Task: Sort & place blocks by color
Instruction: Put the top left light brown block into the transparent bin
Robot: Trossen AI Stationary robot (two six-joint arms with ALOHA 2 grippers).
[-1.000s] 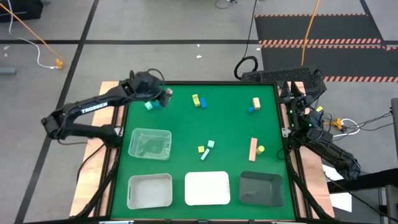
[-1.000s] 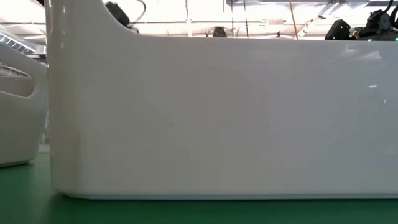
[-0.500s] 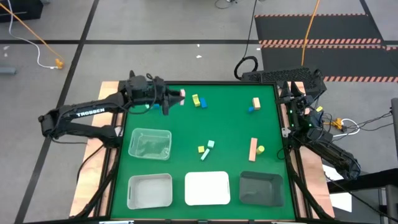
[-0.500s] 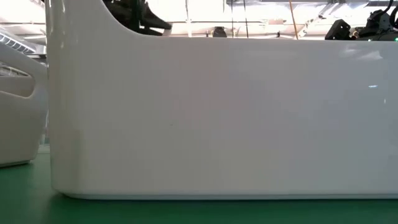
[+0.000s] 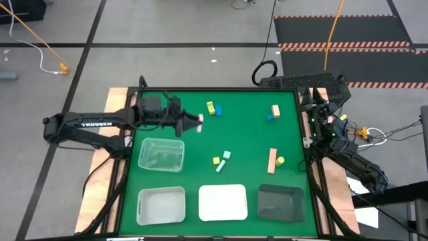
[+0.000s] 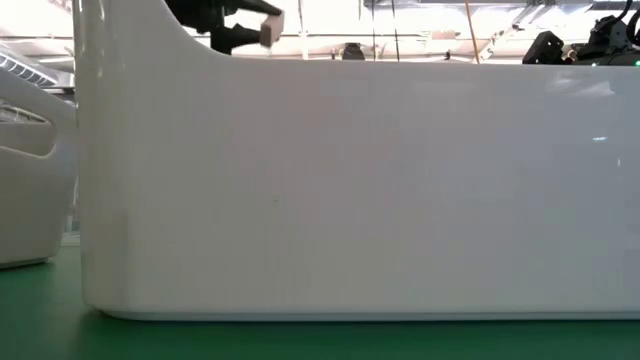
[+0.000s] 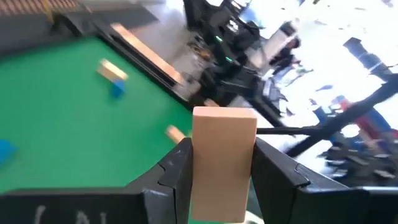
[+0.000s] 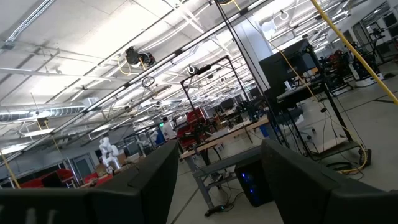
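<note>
My left gripper (image 5: 192, 122) hovers over the table's far-left part, just beyond the clear tray (image 5: 161, 154), and is shut on a salmon-pink block (image 5: 199, 121), which also shows in the low view (image 6: 270, 28). Other blocks lie on the green mat: a yellow-green and blue pair (image 5: 214, 109), a salmon and blue pair (image 5: 273, 113), mint and yellow pieces (image 5: 221, 161), and a salmon bar (image 5: 272, 159) with a yellow piece beside it. My right gripper (image 8: 214, 186) is open and parked at the table's right edge (image 5: 321, 107), its wrist view facing the room. My left gripper pinches the salmon-pink block (image 7: 222, 155) between its two fingers (image 7: 177, 177), one on each long side. The fingers lie level and come from the table's left, pointing right. The block is lifted clear of the mat, and its free end sticks out past the fingertips.
Along the near edge stand a pale grey tray (image 5: 161, 205), a white tray (image 5: 223, 201) and a dark tray (image 5: 280, 201). In the low view the white tray's wall (image 6: 350, 190) fills nearly the whole picture. The mat's middle holds the small mint and yellow pieces.
My left gripper has risen from the far-left corner with the salmon-pink block, which is now lifted clear. It has swung toward the table's near edge and a little right, turning so its fingers point right.
</note>
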